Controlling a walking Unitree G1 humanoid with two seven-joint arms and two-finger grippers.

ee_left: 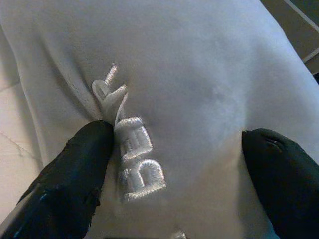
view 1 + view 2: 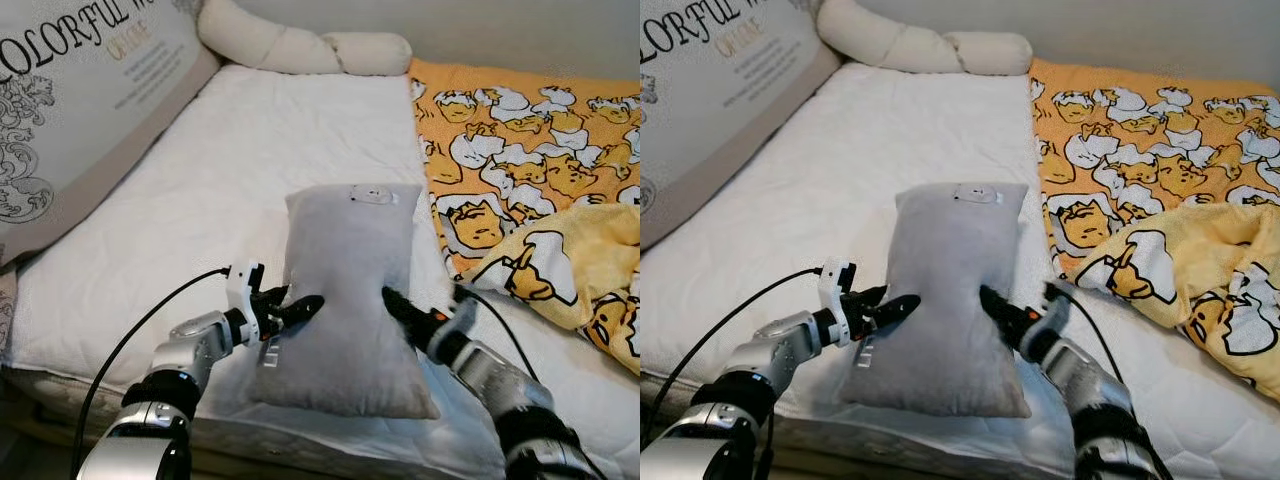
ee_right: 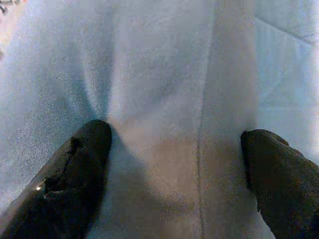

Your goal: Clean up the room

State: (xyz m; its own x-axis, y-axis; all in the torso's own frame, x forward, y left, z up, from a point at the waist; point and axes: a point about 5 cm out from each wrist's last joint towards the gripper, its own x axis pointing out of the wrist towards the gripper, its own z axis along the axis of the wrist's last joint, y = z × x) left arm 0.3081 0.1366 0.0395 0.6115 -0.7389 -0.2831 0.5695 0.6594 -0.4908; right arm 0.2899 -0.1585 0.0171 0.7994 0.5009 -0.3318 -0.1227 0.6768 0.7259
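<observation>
Now both the left claw (image 2: 300, 307) and right claw (image 2: 398, 303) press spread fingers into the gray pillow (image 2: 347, 300) between them, which may slip if squeezed unevenly.

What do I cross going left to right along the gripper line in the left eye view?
Left gripper with jaws apart against the fabric → grey pillow → right gripper, jaws likewise spread on it → yellow cartoon blanket, all on the white mattress.
</observation>
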